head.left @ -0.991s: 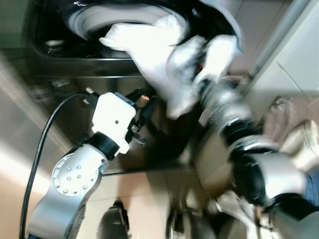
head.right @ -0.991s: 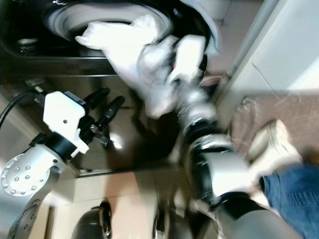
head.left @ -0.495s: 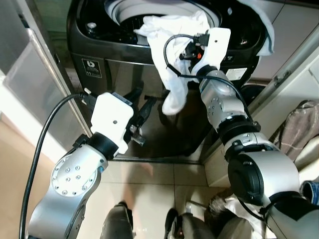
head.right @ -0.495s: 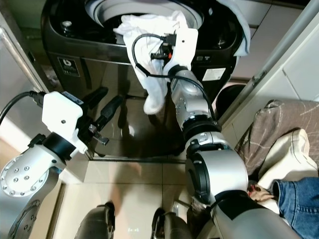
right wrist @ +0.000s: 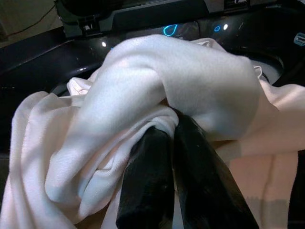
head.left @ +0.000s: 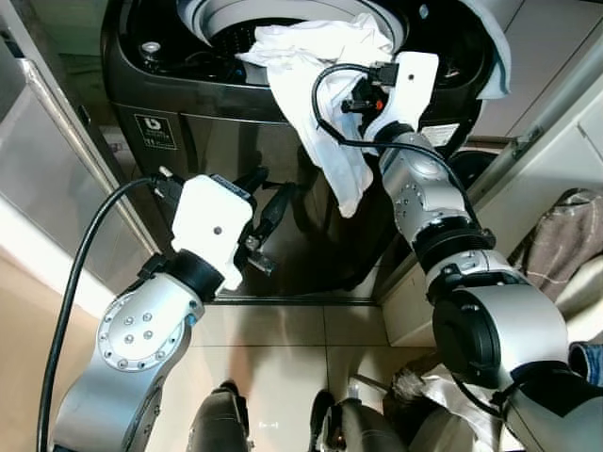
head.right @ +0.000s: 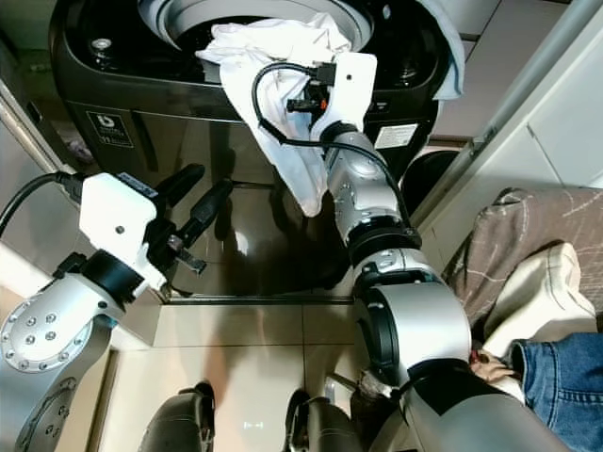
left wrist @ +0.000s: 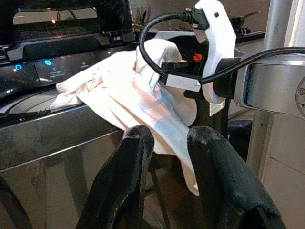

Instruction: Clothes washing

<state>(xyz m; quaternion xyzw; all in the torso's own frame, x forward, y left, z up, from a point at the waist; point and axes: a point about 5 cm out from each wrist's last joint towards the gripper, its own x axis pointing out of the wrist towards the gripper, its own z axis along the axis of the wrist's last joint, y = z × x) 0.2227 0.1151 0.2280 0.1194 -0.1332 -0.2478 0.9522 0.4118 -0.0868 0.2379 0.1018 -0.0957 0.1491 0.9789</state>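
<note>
A dark top-loading washing machine (head.left: 188, 132) stands before me with its drum (head.left: 212, 19) open. A white garment (head.left: 320, 141) lies across the front rim, one end in the drum and a long tail hanging down the front panel. My right gripper (right wrist: 171, 126) reaches over the rim and is shut on the garment's bunched top (right wrist: 190, 81). My left gripper (head.left: 268, 198) hovers lower, in front of the machine's panel and left of the hanging tail. Its fingers (left wrist: 133, 157) stand a little apart with nothing between them.
A black bin (head.right: 429, 174) sits in the gap right of the machine, beside a pale wall and door frame. A brown cushion (head.right: 499, 235) and a person's jeans leg (head.right: 561, 377) are at the far right. A metal panel (head.left: 57, 151) lines the left.
The picture was blurred by camera motion a second ago and is now steady. The garment's hanging tail has swung slightly right. The right gripper still holds it; the left arm is unmoved.
</note>
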